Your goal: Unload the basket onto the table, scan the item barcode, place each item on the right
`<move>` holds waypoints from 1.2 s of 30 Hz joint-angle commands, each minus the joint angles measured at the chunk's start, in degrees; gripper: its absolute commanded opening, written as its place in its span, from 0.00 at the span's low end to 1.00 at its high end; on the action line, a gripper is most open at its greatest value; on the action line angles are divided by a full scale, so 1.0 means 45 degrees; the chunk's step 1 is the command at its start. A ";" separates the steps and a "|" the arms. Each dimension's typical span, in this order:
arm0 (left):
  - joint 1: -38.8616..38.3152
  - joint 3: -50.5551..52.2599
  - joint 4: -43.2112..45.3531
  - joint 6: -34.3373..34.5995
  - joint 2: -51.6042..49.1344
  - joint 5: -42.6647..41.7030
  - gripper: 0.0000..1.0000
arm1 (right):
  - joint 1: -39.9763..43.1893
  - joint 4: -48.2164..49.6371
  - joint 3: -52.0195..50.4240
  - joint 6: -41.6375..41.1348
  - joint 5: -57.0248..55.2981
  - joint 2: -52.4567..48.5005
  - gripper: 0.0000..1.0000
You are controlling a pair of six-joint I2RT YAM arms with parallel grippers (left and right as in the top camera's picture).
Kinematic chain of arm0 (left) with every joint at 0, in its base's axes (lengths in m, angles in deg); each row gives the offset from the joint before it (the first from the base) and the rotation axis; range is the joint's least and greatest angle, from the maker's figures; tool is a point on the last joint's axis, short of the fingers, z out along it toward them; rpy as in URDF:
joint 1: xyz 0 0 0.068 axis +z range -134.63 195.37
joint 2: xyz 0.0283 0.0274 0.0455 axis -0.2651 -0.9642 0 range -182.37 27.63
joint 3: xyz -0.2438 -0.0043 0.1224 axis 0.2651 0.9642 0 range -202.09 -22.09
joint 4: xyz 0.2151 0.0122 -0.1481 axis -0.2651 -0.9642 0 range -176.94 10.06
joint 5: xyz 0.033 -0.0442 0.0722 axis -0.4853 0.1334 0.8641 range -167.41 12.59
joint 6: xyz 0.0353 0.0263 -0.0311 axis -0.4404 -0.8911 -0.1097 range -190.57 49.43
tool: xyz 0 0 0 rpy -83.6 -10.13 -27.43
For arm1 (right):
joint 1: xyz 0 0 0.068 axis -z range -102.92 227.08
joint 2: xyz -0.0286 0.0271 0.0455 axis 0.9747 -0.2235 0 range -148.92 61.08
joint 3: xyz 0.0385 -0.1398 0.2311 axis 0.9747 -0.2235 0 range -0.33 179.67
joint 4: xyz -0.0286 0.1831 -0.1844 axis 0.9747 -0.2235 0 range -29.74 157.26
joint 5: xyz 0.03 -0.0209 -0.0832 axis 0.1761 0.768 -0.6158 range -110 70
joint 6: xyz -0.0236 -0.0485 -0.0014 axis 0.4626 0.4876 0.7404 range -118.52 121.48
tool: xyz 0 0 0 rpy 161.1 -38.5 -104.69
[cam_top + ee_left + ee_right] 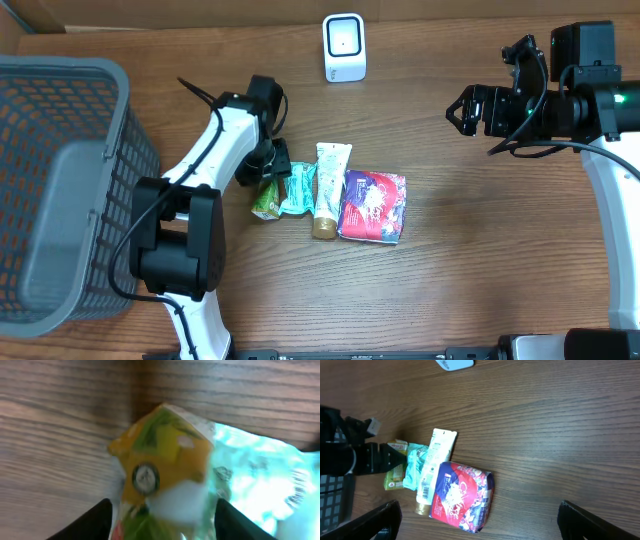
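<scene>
Wood surface (450,270) fills the overhead cam. Biggest obj is the grey mesh basket (70,65) at the left edge. Mid-surface I've got 4 items packed side by side in a row. Red/purple pack (373,206) is at the right end, then cream tube (329,185) w/ gold cap, then teal sachet (297,188). Yel-green pouch (266,199) lies flat at the left end. L claw (163,505) is down on that pouch, fingers spread, one each side of it in the wrist cam. View's blurry, can't tell if they touch it. White scanner (344,47) sits at the far edge, well apart from the row. R claw (458,110) is off to the right over bare wood, spread wide, nothing btwn its fingers.
</scene>
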 commanded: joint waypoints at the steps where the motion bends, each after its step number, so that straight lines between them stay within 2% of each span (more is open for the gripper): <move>1: 0.0000 -0.1773 -0.0806 -0.0573 0.0243 -0.0175 0.61 | 0.0092 0.0087 -0.0049 -0.0039 -0.0039 -0.0015 1.00; 7: 0.0073 -0.5479 -0.3220 -0.1647 0.0763 -0.0092 0.62 | 0.0092 0.0019 -0.0049 -0.0049 -0.0019 -0.0015 1.00; 14: 0.0228 -0.9486 -0.4867 -0.2545 0.1962 -0.0097 0.63 | -0.0214 -0.0005 -0.0476 -0.0044 0.0107 -0.0117 1.00; 15: 0.0228 -0.9826 -0.4954 -0.2662 0.2176 -0.0097 0.68 | -0.0282 0.0029 -0.0568 -0.0044 0.0112 -0.0141 1.00; 17: 0.0243 -1.0302 -0.5149 -0.2822 0.2676 0.0087 0.85 | -0.0437 0.0155 -0.0835 -0.0049 0.0112 -0.0146 1.00; 21: 0.0330 -1.0428 -0.5547 -0.3711 0.3793 0.0146 1.00 | -0.0758 0.0296 -0.1433 -0.0044 0.0112 -0.0155 1.00; 30: 0.0928 -1.0428 -0.7786 -0.3390 0.5323 0.0136 1.00 | -0.1093 0.0840 -0.3084 -0.0107 0.0121 -0.0155 1.00; 32: 0.0928 -1.0418 -0.7956 -0.3274 0.5566 0.0112 0.91 | -0.1132 0.1025 -0.3536 -0.0311 0.0121 -0.0155 1.00; 36: 0.0894 -1.0414 -0.7956 -0.2948 0.6295 0.0437 0.92 | -0.1302 0.1399 -0.4396 -0.0379 0.0607 -0.0155 1.00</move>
